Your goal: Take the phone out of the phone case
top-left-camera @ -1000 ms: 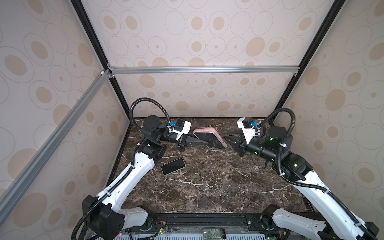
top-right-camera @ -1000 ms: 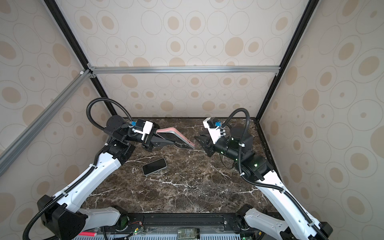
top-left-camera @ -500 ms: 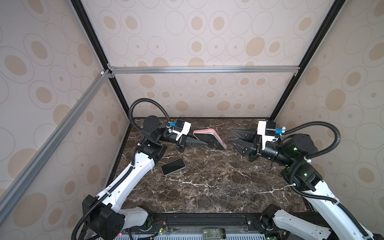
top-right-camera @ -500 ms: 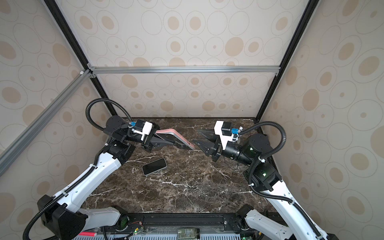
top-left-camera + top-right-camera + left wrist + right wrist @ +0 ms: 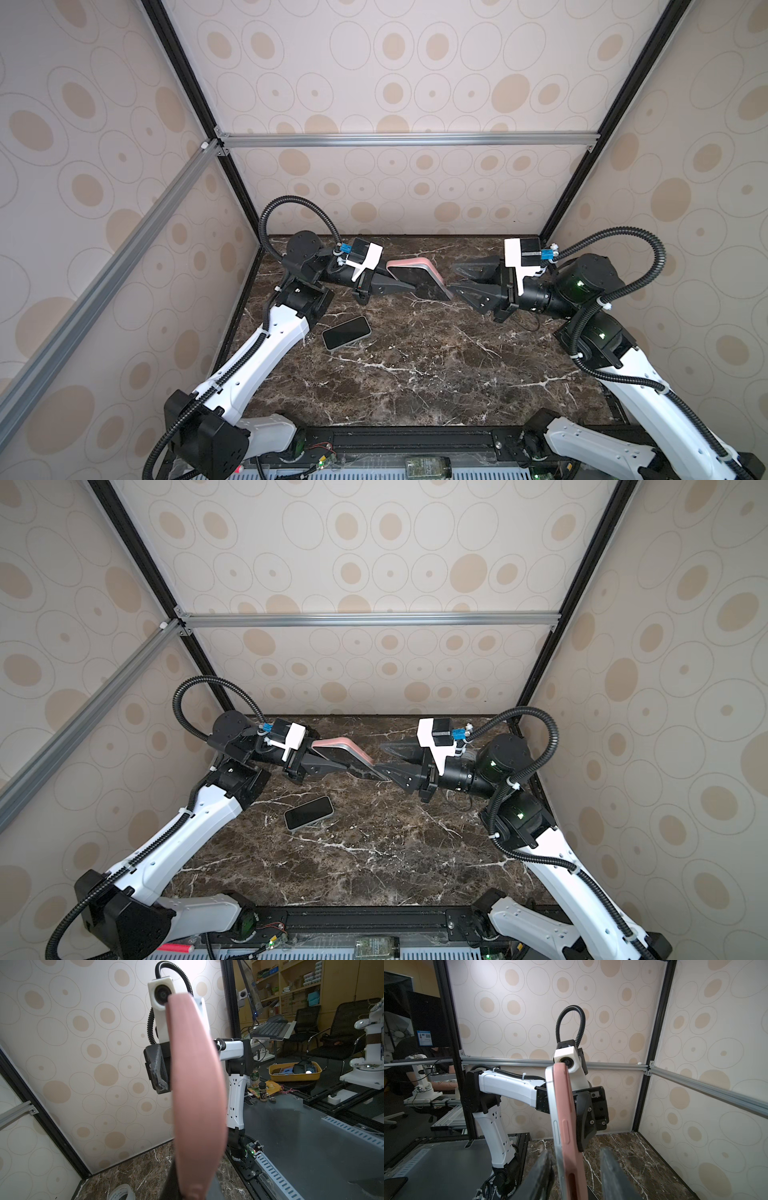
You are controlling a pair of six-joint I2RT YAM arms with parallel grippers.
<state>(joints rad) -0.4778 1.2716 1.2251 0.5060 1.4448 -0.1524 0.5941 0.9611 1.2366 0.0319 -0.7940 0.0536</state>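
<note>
My left gripper (image 5: 405,286) (image 5: 340,766) is shut on a pink phone case (image 5: 409,262) (image 5: 336,742) and holds it in the air over the back of the marble table. The phone (image 5: 419,278) (image 5: 555,1126), dark screen and silver edge, sits in the case (image 5: 566,1126). My right gripper (image 5: 454,276) (image 5: 576,1152) is open and straddles the free end. One finger lies close to the phone's screen side, the other stands apart from the case's back. In the left wrist view the case (image 5: 197,1084) hides most of my gripper (image 5: 193,1190).
A second phone (image 5: 346,332) (image 5: 309,812) lies flat on the marble table (image 5: 415,374), left of centre. A tape roll (image 5: 122,1192) lies on the table near the back wall. Patterned walls stand on three sides, and a rail runs along the front edge.
The right wrist has turned, its jaws have opened wider, and it has moved left until they straddle the phone's end. The left gripper and case have stayed put.
</note>
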